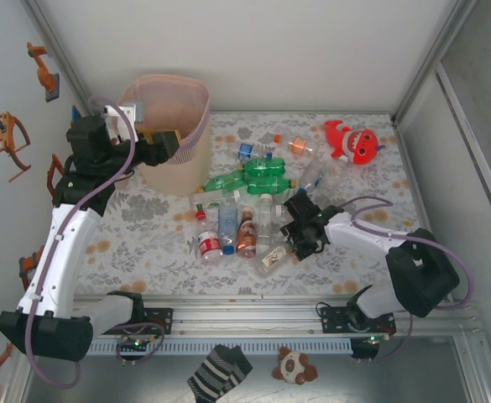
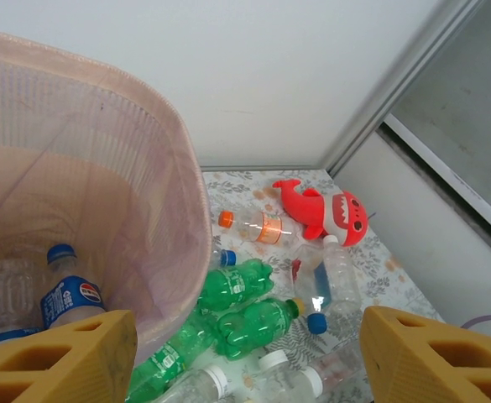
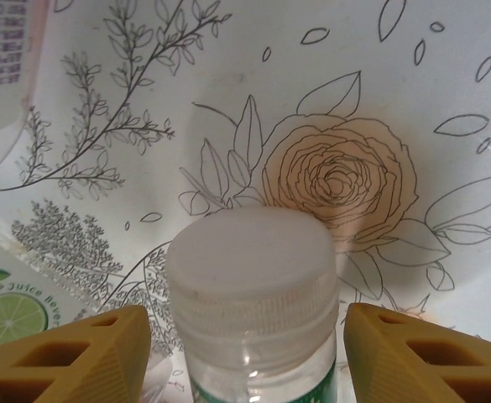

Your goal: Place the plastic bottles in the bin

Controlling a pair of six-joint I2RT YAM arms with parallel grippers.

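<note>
floral tablecloth [image 1: 136, 243], plastic bottles [image 1: 258, 180] heaped mid-table beside the pink bin [image 1: 201, 126]; left gripper [image 2: 245, 357] spread wide, empty, over the bin rim (blue-capped bottle [image 2: 67, 295] lying inside); right gripper [image 3: 245, 357] straddling a white-capped bottle [image 3: 252, 260], slim gaps either side, not clamped

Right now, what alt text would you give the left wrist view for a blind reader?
The pink bin fills the left, a blue-capped bottle lying inside it. Past its rim, green bottles, an orange-capped clear bottle and a red shark toy lie on the floral table. The left gripper hangs open and empty, its yellow fingers at the bottom corners.
</note>
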